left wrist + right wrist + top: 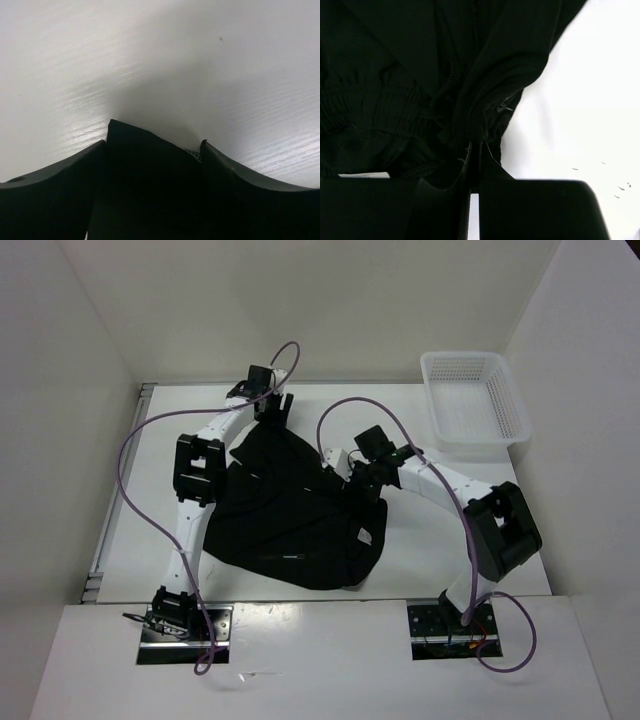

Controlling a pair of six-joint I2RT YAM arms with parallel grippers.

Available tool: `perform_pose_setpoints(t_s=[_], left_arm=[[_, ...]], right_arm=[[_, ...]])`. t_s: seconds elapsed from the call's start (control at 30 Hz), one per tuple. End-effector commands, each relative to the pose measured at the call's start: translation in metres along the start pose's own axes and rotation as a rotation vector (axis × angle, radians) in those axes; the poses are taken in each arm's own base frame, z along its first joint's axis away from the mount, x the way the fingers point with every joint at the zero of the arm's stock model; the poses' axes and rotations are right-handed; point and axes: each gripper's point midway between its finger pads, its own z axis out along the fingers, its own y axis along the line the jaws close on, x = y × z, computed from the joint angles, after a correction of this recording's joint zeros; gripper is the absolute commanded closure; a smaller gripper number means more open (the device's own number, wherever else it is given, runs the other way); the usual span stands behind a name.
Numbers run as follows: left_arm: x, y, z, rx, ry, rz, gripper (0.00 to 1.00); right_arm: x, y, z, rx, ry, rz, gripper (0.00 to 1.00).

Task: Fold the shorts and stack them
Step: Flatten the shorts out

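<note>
Clamping the shorts (pixel 290 515) with right hand (pixel 475 150); left hand (pixel 152 142) spread wide

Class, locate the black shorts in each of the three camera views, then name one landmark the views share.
Top external: shorts spread mid-table between the arms.
Left wrist: a corner of the shorts at bottom centre.
Right wrist: shorts fill the upper left.
Shared landmark: the white table under them.

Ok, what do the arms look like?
The left arm and right arm are white with boxy black joints. The left gripper and right gripper are black. A thin purple cable loops along each arm.
</note>
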Motion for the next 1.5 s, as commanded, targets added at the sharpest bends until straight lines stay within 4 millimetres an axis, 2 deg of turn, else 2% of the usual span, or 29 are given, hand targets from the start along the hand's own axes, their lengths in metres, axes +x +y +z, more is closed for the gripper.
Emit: perform_pose_setpoints(t_s=[0.0, 0.03, 0.13, 0.17, 0.23, 0.27, 0.33, 0.37, 0.43, 0.47, 0.5, 0.53, 0.57, 0.6, 0.63, 0.67, 0.7, 0.73, 0.77, 0.8, 0.9, 0.93, 1.07, 1.2, 1.23, 1.33, 1.37, 1.4, 1.47], left_arm=[[0.031, 0.013, 0.014, -0.052, 0.088, -0.005, 0.2], [0.026, 0.013, 0.013, -0.053, 0.078, -0.005, 0.46], [0.03, 0.003, 0.017, -0.019, 0.089, 0.0, 1.0], [0.021, 0.0, 0.008, -0.006, 0.076, 0.0, 1.0], [0.009, -0.001, -0.002, 0.002, 0.049, 0.002, 1.0], [-0.01, 0.012, -0.02, -0.016, 0.005, -0.011, 1.0], [-0.037, 0.024, -0.044, -0.034, -0.063, -0.02, 1.0], [-0.061, 0.038, -0.073, -0.055, -0.124, -0.03, 1.0], [-0.096, 0.052, -0.114, -0.092, -0.211, -0.037, 1.0], [-0.126, 0.065, -0.159, -0.128, -0.298, -0.044, 1.0], [-0.141, 0.071, -0.184, -0.142, -0.347, -0.046, 1.0], [-0.151, 0.076, -0.208, -0.162, -0.381, -0.05, 1.0], [-0.168, 0.079, -0.25, -0.178, -0.453, -0.049, 1.0], [-0.174, 0.089, -0.275, -0.22, -0.484, -0.06, 1.0], [-0.182, 0.09, -0.313, -0.234, -0.532, -0.061, 1.0], [-0.183, 0.094, -0.332, -0.254, -0.552, -0.067, 1.0], [-0.173, 0.099, -0.339, -0.264, -0.53, -0.076, 1.0], [-0.175, 0.093, -0.372, -0.269, -0.57, -0.073, 1.0], [-0.171, 0.096, -0.385, -0.286, -0.578, -0.079, 1.0], [-0.17, 0.091, -0.422, -0.304, -0.627, -0.078, 1.0], [-0.152, 0.091, -0.443, -0.332, -0.637, -0.088, 1.0], [-0.15, 0.088, -0.469, -0.35, -0.678, -0.089, 1.0], [-0.131, 0.085, -0.507, -0.384, -0.696, -0.101, 1.0], [-0.12, 0.076, -0.556, -0.411, -0.772, -0.103, 1.0], [-0.118, 0.077, -0.564, -0.424, -0.785, -0.107, 1.0], [-0.116, 0.073, -0.586, -0.437, -0.825, -0.109, 1.0], [-0.116, 0.07, -0.6, -0.439, -0.85, -0.107, 1.0], [-0.117, 0.069, -0.605, -0.441, -0.861, -0.106, 1.0], [-0.116, 0.066, -0.613, -0.433, -0.874, -0.102, 1.0]], right_arm=[[-0.014, -0.019, -0.007, 0.037, -0.032, 0.024, 1.0], [-0.013, -0.025, -0.006, 0.043, -0.031, 0.032, 1.0], [-0.017, -0.046, -0.009, 0.124, -0.033, 0.041, 1.0], [-0.019, -0.051, -0.01, 0.149, -0.035, 0.048, 1.0], [-0.033, -0.078, -0.015, 0.246, -0.07, 0.057, 1.0], [-0.037, -0.094, -0.023, 0.321, -0.071, 0.071, 1.0], [-0.064, -0.126, -0.037, 0.441, -0.139, 0.084, 1.0], [-0.069, -0.142, -0.05, 0.505, -0.148, 0.094, 1.0], [-0.095, -0.166, -0.071, 0.58, -0.2, 0.091, 1.0], [-0.104, -0.175, -0.083, 0.619, -0.215, 0.093, 1.0], [-0.125, -0.186, -0.106, 0.661, -0.271, 0.086, 1.0], [-0.133, -0.191, -0.118, 0.682, -0.292, 0.098, 1.0], [-0.151, -0.199, -0.142, 0.717, -0.34, 0.092, 1.0], [-0.16, -0.204, -0.156, 0.746, -0.369, 0.106, 1.0], [-0.164, -0.204, -0.164, 0.748, -0.372, 0.106, 1.0], [-0.177, -0.208, -0.186, 0.775, -0.411, 0.101, 1.0], [-0.184, -0.206, -0.198, 0.773, -0.436, 0.092, 1.0], [-0.187, -0.201, -0.212, 0.771, -0.454, 0.086, 1.0], [-0.192, -0.2, -0.225, 0.784, -0.473, 0.083, 1.0], [-0.193, -0.196, -0.231, 0.78, -0.484, 0.078, 1.0], [-0.199, -0.187, -0.266, 0.804, -0.539, 0.065, 1.0], [-0.198, -0.184, -0.271, 0.806, -0.542, 0.065, 1.0], [-0.203, -0.165, -0.313, 0.813, -0.608, 0.041, 1.0], [-0.214, -0.142, -0.342, 0.757, -0.678, 0.015, 1.0], [-0.221, -0.133, -0.358, 0.742, -0.721, -0.012, 1.0], [-0.227, -0.107, -0.378, 0.664, -0.78, -0.022, 1.0], [-0.232, -0.096, -0.371, 0.591, -0.795, -0.053, 1.0], [-0.23, -0.08, -0.38, 0.55, -0.817, -0.051, 1.0], [-0.233, -0.06, -0.378, 0.454, -0.845, -0.072, 1.0]])
